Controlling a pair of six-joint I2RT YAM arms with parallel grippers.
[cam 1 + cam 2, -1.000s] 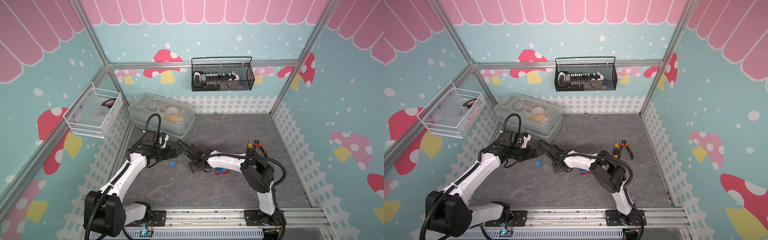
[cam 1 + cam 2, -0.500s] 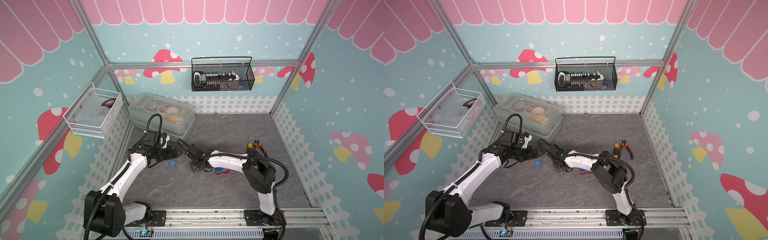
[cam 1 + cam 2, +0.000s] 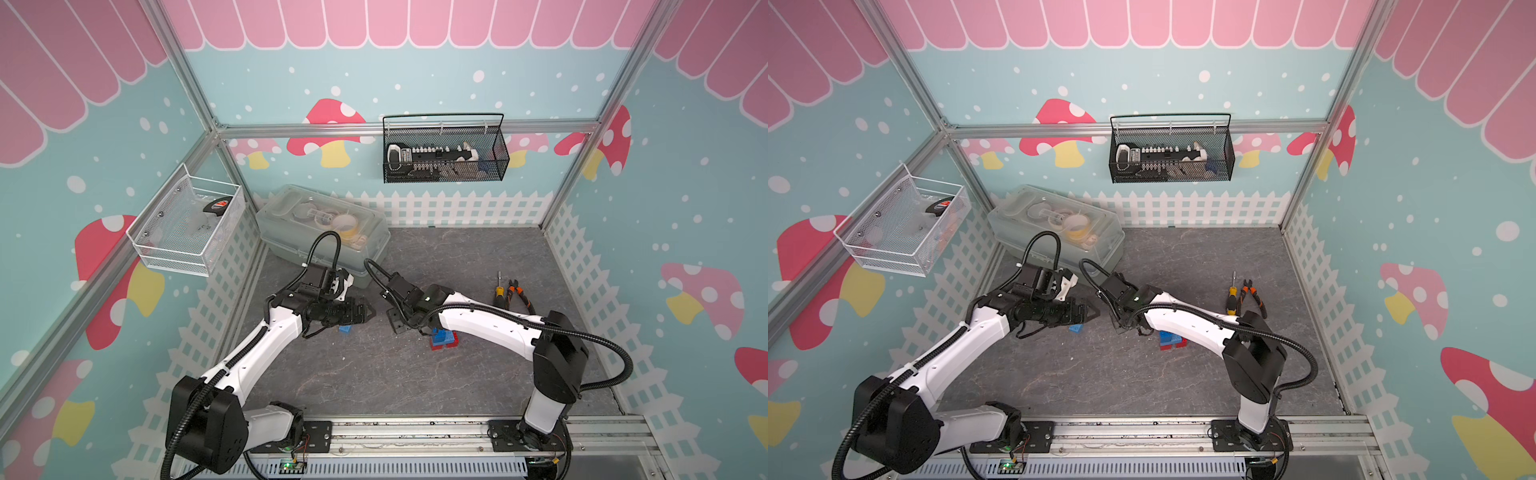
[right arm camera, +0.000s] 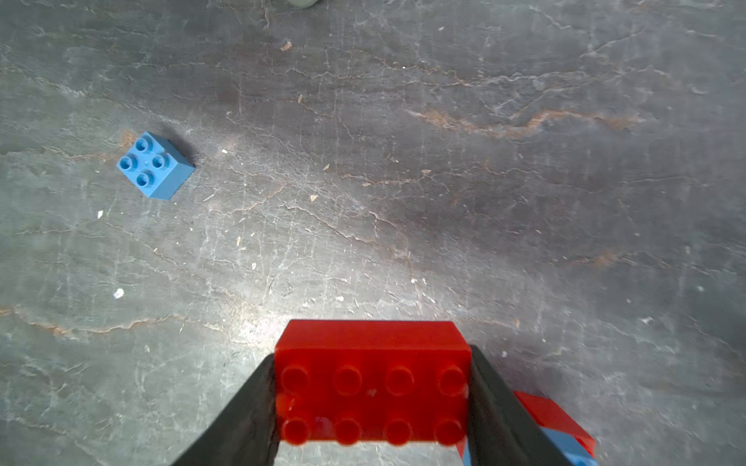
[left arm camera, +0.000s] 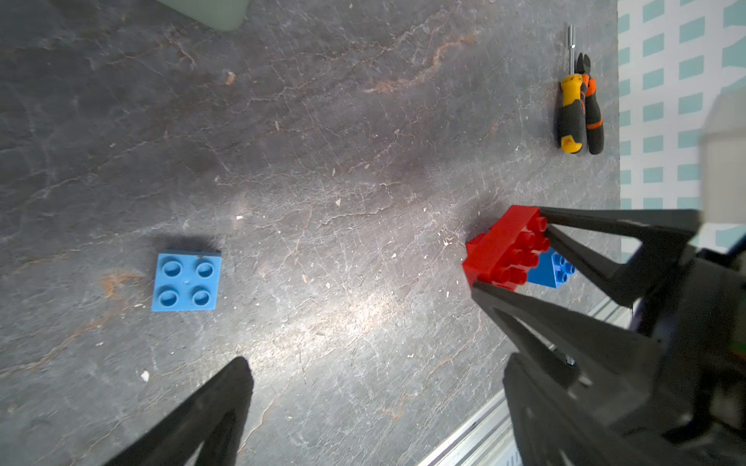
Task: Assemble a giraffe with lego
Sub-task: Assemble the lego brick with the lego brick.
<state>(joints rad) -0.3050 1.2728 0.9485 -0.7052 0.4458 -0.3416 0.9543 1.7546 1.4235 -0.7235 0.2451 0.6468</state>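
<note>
Black left gripper point(image 3: 368, 313) gaping empty, long red brick point(image 5: 496, 250) pinched at right.

Above the grey slate table point(image 3: 374, 374), the left gripper hovers with its fingers point(image 5: 226, 403) spread far apart and nothing between them, just beside a light-blue square brick point(image 5: 186, 281) lying studs up. Further right, the right gripper point(image 4: 371, 387) grips the long red brick by its two short ends. Close to its right, partly under that arm, a cluster of red and blue bricks point(image 3: 442, 338) sits on the table.
</note>
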